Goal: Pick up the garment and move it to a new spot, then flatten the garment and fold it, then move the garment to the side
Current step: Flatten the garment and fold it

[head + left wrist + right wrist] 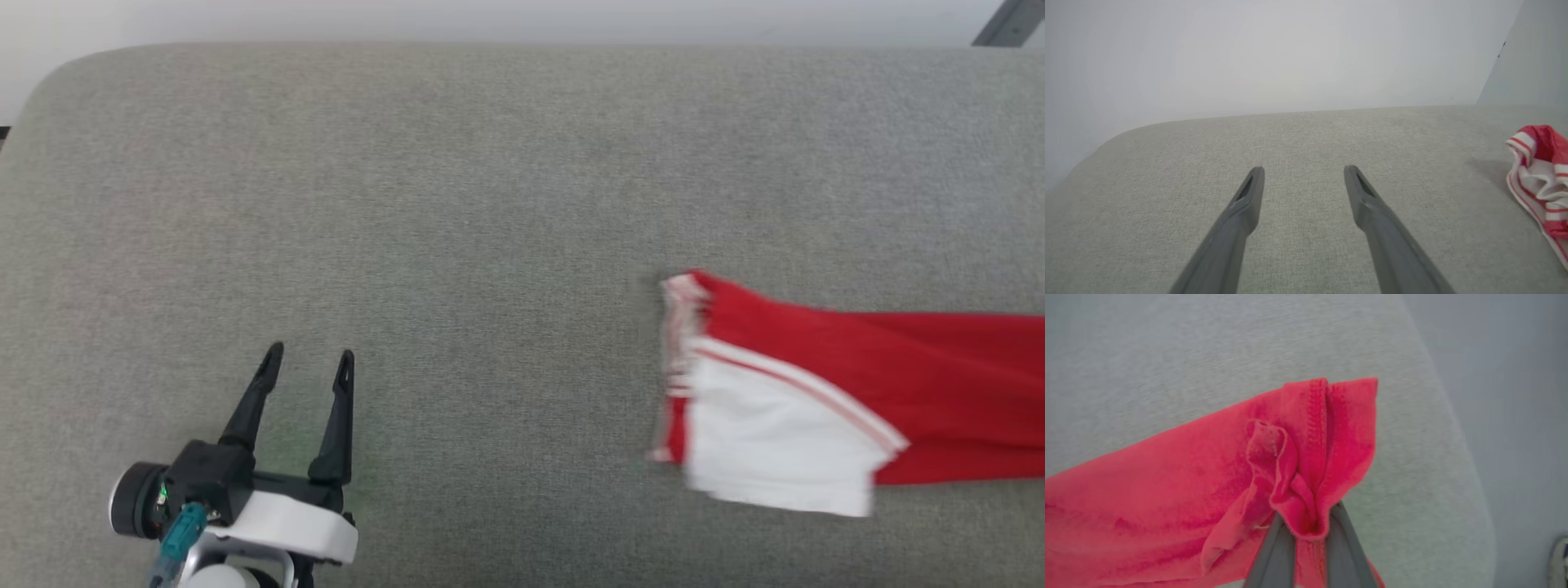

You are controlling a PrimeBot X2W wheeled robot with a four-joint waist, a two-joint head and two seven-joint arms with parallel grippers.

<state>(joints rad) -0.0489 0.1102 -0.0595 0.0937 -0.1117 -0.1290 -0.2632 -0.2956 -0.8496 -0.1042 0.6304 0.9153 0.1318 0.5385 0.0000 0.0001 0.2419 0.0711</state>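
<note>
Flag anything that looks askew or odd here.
Nothing damaged or spilled. The garment is far from flat: a red fold is bunched and pinched in the right claw, and its striped end looks crumpled. The left claw is open, clear of it.

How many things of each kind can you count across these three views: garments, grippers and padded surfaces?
Garments: 1, the red-and-white garment
Grippers: 2, the left gripper open over bare fabric, and the right gripper shut on a red fold of the garment
Padded surfaces: 1, the grey padded surface
Total: 4
</note>
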